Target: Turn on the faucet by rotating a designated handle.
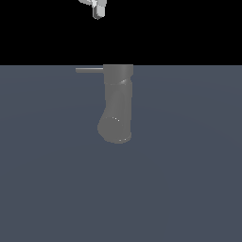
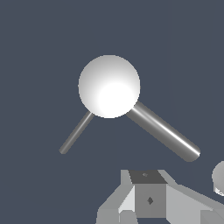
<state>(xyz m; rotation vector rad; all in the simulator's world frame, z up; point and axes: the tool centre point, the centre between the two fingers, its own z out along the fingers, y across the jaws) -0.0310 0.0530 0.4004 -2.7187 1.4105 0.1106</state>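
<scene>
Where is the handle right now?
In the exterior view, the handle sticks out sideways from the faucet's top toward that view's left, with the pincer well above, not touching.

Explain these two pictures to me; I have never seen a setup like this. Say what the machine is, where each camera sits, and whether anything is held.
These are simulator renders of one robot arm. The exterior view looks from off the arm: its white tool hangs high above a grey faucet, apart from it. A thin handle sticks out from the faucet's top toward the exterior view's left. The wrist view looks down from the arm: the round pale disc is the faucet's top, with the thin rod and a thicker one running from it. The tool holds nothing; its opening can't be judged.
</scene>
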